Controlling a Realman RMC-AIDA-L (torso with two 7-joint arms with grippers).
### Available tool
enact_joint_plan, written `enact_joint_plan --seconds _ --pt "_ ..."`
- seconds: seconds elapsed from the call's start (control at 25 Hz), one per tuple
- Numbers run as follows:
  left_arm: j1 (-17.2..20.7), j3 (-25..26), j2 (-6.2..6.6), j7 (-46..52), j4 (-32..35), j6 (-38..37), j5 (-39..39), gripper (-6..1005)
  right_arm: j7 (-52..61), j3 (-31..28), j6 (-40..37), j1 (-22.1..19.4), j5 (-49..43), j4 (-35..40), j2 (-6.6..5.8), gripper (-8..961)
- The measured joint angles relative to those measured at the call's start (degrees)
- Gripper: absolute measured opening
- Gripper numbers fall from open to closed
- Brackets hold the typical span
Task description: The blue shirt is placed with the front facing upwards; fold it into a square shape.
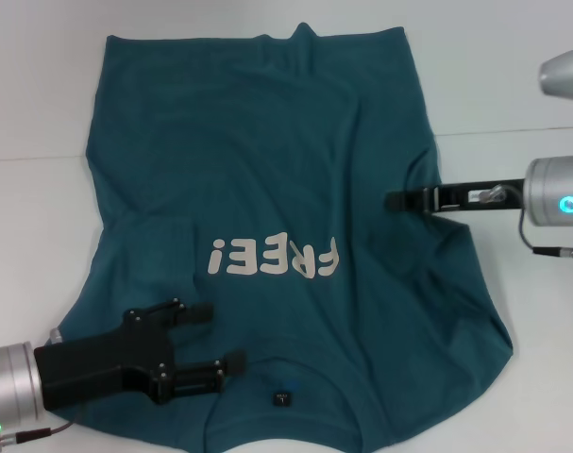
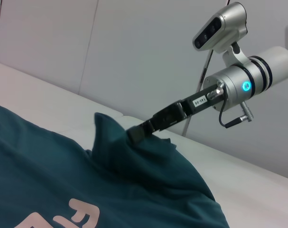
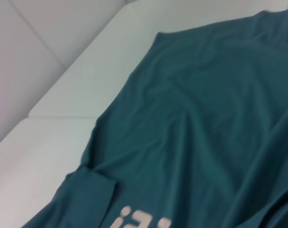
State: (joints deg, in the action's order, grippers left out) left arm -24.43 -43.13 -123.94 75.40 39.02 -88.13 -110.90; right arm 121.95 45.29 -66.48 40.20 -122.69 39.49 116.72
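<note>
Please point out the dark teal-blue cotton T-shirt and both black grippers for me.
dark teal-blue cotton T-shirt (image 1: 267,160): head view, back panel above lettering.
left gripper (image 1: 225,335): head view, between its fingertips.
right gripper (image 1: 392,200): head view, tip at the sleeve.

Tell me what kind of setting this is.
Probably a lab or test bench, not a home: a plain white table against bare pale walls, holding only the blue shirt. The left gripper hovers near the collar; the right gripper pinches its side edge.

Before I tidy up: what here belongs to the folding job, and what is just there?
Job: dark teal-blue cotton T-shirt with white lettering; right gripper, pinching its right edge; left gripper, open over the collar end.

Just there: white table.
</note>
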Motion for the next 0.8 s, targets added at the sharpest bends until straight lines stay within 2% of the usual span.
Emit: enact_joint_plan --seconds 0.24,0.36,0.48,0.6,0.8 --pt "-0.03 -0.02 0.01 0.0 0.0 0.0 -0.15 888 -0.3 4.26 -0.48 0.06 -0.01 -0.08 0.78 31" --pt "-0.08 -0.03 0.02 0.0 0.0 0.01 -0.22 888 -0.2 4.29 -0.61 -0.6 0.05 0.4 1.15 109" --pt "-0.09 -0.02 0.02 0.17 0.0 0.07 -0.27 888 0.08 3.74 -1.11 -1.25 0.34 0.57 0.95 187" --pt "-0.09 -0.02 0.02 0.51 0.0 0.07 -0.27 888 0.19 3.14 -1.22 -2.01 0.48 0.64 0.53 391" --pt "-0.09 0.01 0.02 0.64 -0.34 0.07 -0.1 888 -0.41 0.58 -1.24 -3.44 0.52 1.06 0.4 627"
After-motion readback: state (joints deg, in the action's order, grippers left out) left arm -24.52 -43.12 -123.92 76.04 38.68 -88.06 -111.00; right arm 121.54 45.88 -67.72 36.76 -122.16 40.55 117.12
